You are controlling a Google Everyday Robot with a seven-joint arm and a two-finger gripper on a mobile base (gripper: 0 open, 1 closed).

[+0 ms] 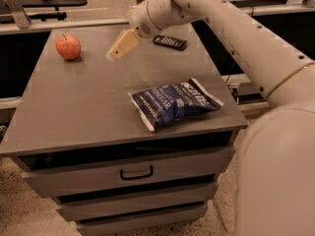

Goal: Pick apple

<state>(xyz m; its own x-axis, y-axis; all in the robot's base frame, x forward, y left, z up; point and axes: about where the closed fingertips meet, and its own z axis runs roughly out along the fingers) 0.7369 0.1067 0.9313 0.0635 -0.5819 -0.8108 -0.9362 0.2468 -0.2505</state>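
The apple [68, 46] is small, round and red-orange, and sits near the far left corner of the grey cabinet top [83, 107]. My gripper [119, 48] hangs above the back middle of the top, to the right of the apple and apart from it. Its beige fingers [125, 44] point down and left toward the apple. The white arm reaches in from the right.
A blue chip bag [173, 102] lies on the right front part of the top. A dark remote-like object [170, 42] lies at the back, right of the gripper. The cabinet has drawers [136, 173] below. A dark bench stands behind.
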